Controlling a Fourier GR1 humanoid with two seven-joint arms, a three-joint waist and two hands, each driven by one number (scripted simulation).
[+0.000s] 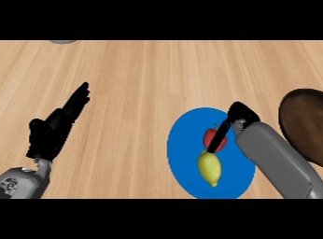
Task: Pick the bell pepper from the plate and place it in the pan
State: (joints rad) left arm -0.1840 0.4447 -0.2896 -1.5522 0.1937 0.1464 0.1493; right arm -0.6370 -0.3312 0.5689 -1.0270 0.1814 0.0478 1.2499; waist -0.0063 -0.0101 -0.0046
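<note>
The pepper (pixel 210 136) is lying on the blue plate (pixel 185 140), just above a lemon (pixel 209 169) and perhaps touching it. The right hand (pixel 239 113) is hanging over the plate's right side, covering part of the pepper; I cannot tell from this angle whether it is gripping the pepper or only touching it. The pan (pixel 309 126) is sitting just right of the plate on the wooden surface (pixel 136 74). The left hand (pixel 51 133) is resting at the left, well apart from the plate, fingers straight and pointing up, holding nothing.
</note>
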